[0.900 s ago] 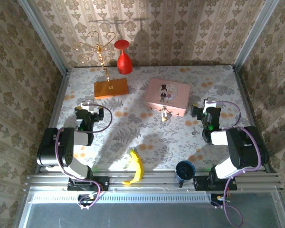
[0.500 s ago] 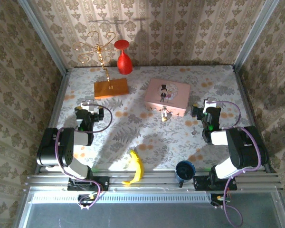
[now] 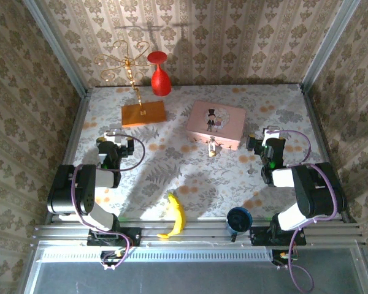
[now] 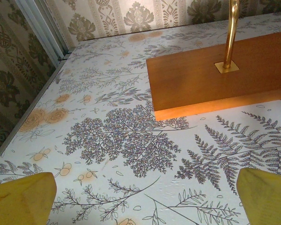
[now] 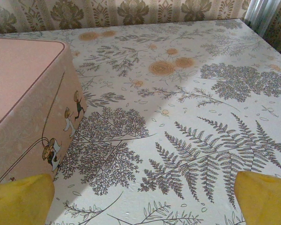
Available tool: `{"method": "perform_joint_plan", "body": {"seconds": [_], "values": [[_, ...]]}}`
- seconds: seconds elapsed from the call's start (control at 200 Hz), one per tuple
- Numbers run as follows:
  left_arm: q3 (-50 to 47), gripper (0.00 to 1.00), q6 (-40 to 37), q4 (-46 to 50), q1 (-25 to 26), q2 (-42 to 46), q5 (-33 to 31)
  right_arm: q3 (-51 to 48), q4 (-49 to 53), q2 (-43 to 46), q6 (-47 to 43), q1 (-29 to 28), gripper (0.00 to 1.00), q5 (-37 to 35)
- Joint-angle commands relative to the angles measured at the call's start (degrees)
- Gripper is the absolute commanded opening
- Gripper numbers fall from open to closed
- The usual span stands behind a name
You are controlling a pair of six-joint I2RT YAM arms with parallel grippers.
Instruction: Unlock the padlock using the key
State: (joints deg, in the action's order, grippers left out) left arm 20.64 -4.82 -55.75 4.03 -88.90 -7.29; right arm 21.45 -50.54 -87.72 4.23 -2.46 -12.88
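**Operator:** So, how do the jaws stand?

**Spotter:** Your left jaws are spread wide with nothing between them. One yellow fingertip (image 4: 21, 199) sits in each lower corner of your left wrist view, with bare floral desk (image 4: 112, 140) in the gap. Your right jaws are just as wide and just as empty, fingertips (image 5: 262, 197) far apart over the desk.

**Operator:** And the padlock?

**Spotter:** You'll find the padlock (image 3: 213, 147) between your two pairs of jaws, nearer the right pair and off to its left. It lies against the near face of the pink box (image 3: 216, 122). It is too small for you to tell how the shackle sits.

**Operator:** What's in front of each?

**Spotter:** Ahead and left of your right jaws is a corner of the pink box. Ahead and right of your left jaws is the wooden base (image 4: 215, 75) of the jewellery stand, its brass stem (image 4: 230, 33) upright. Behind both pairs, by the arm bases, you have a banana (image 3: 175, 217) and a blue cup (image 3: 238, 218).
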Motion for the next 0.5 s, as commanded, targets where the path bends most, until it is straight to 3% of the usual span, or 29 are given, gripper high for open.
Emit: {"method": "perform_joint_plan", "body": {"seconds": [0.0,0.495], "values": [[0.3,1.00,-0.6,-0.4,-0.3,-0.4,0.7,1.2,0.4,0.1,-0.9,0.1,1.00,0.5],[0.2,1.00,-0.7,-0.6,-0.3,-0.4,0.7,1.1,0.4,0.2,-0.9,0.1,1.00,0.4]]}}
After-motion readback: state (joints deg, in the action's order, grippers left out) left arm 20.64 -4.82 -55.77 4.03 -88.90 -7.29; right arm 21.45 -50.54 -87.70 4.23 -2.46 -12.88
